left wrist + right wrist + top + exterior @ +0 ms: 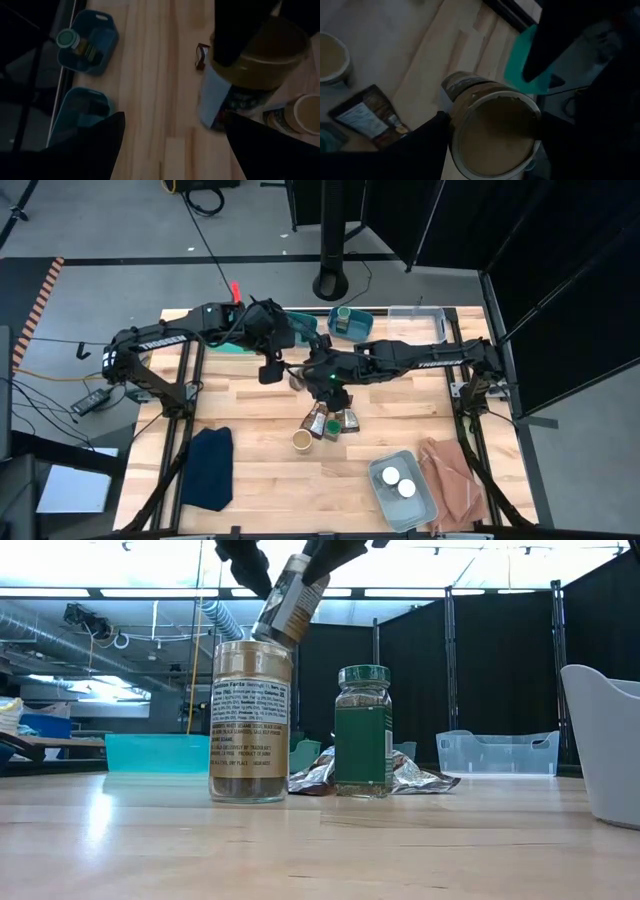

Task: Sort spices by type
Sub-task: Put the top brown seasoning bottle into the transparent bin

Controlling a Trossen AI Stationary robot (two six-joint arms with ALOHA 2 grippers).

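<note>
My right gripper is shut on a tan-topped round jar and holds it above the middle of the table, over a cluster of spice jars and packets. My left gripper hangs open just left of it and touches nothing; its own view shows the held jar ahead. In the low view the jar hangs tilted over a standing tan-topped jar and a green-lidded jar. A green-lidded jar sits in a teal bin. My right gripper pinches the tan-topped jar between its two fingers, on the jar's side wall just below the lid. The fingers come from above, and the lid faces the wrist. The jar is lifted clear of the table and tilted.
Three teal bins and a clear bin line the far edge. A pale bin with two white-lidded jars sits near right, beside a brown bag. A dark blue cloth lies near left.
</note>
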